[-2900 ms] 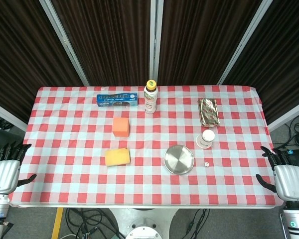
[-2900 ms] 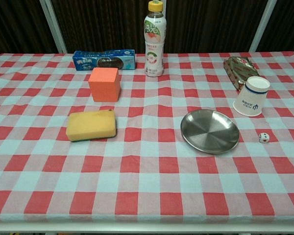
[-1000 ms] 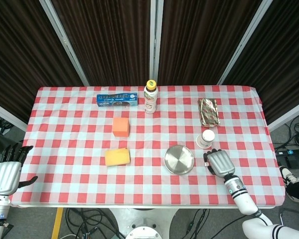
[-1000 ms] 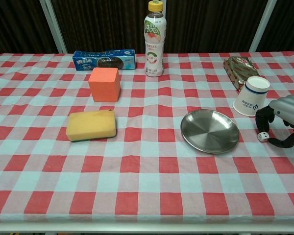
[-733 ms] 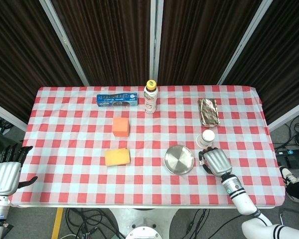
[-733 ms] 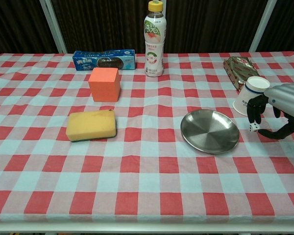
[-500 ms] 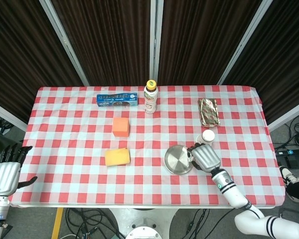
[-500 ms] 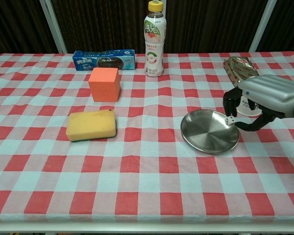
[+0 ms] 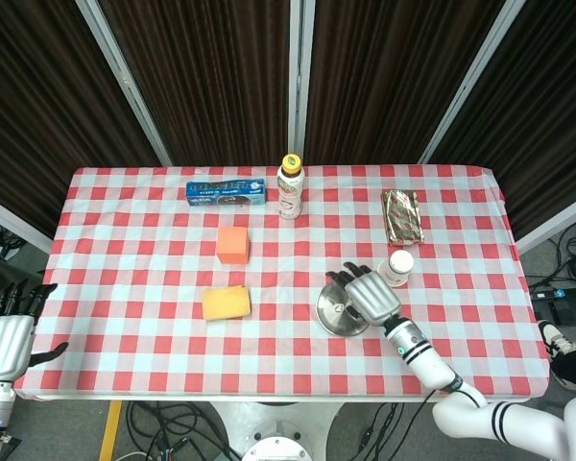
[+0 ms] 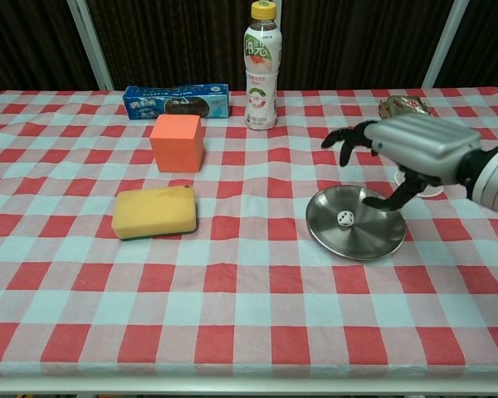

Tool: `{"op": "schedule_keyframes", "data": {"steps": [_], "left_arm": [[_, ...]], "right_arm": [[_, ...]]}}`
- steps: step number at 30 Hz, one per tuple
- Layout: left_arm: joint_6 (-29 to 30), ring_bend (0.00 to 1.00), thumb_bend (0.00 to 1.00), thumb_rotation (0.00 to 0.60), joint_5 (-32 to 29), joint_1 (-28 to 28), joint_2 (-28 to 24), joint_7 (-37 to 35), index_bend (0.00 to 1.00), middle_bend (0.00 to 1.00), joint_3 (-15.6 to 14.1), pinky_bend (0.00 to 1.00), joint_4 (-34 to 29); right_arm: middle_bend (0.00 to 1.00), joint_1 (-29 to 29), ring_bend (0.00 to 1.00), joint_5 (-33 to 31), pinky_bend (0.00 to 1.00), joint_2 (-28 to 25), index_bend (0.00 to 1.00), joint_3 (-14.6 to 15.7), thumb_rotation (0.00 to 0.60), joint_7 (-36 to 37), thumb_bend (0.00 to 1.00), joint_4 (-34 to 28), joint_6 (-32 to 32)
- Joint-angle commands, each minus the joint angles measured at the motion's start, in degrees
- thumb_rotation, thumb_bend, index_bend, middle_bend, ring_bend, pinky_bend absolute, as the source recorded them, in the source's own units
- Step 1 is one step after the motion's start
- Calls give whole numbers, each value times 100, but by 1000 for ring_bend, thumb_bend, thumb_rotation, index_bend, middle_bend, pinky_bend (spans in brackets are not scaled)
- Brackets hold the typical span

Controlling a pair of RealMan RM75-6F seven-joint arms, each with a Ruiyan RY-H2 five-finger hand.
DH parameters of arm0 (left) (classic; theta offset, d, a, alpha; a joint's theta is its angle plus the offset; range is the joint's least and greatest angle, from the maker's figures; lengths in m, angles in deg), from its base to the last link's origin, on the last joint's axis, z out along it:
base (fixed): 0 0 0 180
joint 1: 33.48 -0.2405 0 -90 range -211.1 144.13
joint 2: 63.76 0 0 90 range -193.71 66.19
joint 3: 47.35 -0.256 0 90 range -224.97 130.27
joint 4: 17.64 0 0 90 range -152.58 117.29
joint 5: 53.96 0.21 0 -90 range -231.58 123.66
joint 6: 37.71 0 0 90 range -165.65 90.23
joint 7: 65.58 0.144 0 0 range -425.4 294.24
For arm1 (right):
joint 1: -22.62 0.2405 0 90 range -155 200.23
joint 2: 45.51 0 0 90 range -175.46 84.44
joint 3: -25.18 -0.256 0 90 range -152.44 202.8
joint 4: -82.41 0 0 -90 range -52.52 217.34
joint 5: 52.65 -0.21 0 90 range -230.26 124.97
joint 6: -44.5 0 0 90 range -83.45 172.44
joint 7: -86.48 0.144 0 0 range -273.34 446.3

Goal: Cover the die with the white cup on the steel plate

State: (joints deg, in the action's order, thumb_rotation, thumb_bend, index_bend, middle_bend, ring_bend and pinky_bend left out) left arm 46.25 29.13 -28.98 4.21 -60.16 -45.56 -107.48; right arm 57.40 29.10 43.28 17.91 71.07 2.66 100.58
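Observation:
The small white die (image 10: 344, 218) lies on the steel plate (image 10: 358, 241), left of its middle. My right hand (image 10: 407, 149) hovers over the plate's far right side with fingers spread and nothing in them. In the head view that hand (image 9: 368, 293) covers the right part of the plate (image 9: 330, 313). The white cup (image 9: 400, 266) stands upside down just right of the plate; in the chest view the hand hides nearly all of it. My left hand (image 9: 2, 341) hangs open beyond the table's left edge.
A drink bottle (image 10: 261, 66) and a blue box (image 10: 176, 100) stand at the back. An orange block (image 10: 177, 143) and a yellow sponge (image 10: 154, 211) lie to the left of the plate. A foil packet (image 9: 401, 215) lies behind the cup.
My right hand came in from the right, picked the die off the cloth beside the plate, carried it left over the plate and let it go. The left hand stayed put.

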Motion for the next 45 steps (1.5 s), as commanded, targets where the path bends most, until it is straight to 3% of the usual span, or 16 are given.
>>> {"op": "schedule_keyframes", "data": {"steps": [1,5,10,21,33,38,41,45], "left_arm": [[-1,11,0,600,11,5,5,-6,133,154,3,40,12],[-14,11,0,600,39,36,29,-2,133,154,19,40,33],[-53,11,0,600,43,66,52,10,133,154,28,40,53],[-120,11,0,600,-10,85,16,93,133,154,27,40,-22],[-101,10,0,600,-46,61,-20,157,133,154,23,40,-100],[-118,10,0,600,-46,66,-25,152,133,154,19,40,-100],[-99,10,0,600,-51,51,-35,144,133,154,18,40,-110],[-125,10,0,600,-67,57,-57,143,133,154,19,40,-125]], "right_arm": [[294,-243,124,75,269,-605,127,-175,600,230,205,-389,574],[301,-457,125,-284,269,-1047,127,-366,600,556,170,-446,773],[280,-568,125,-892,268,-1282,127,-476,600,1351,62,-207,381],[262,-322,124,-1085,268,-666,130,-416,600,3240,27,1086,-773],[318,-65,127,-783,269,-63,272,-383,600,4415,121,2031,-1155],[352,-12,156,-648,269,149,381,-400,600,4750,226,2343,-1048],[400,-66,192,-438,268,127,505,-388,600,4994,297,2262,-720],[423,-132,205,-5,268,-170,535,-286,600,5344,303,1714,-275]]}}
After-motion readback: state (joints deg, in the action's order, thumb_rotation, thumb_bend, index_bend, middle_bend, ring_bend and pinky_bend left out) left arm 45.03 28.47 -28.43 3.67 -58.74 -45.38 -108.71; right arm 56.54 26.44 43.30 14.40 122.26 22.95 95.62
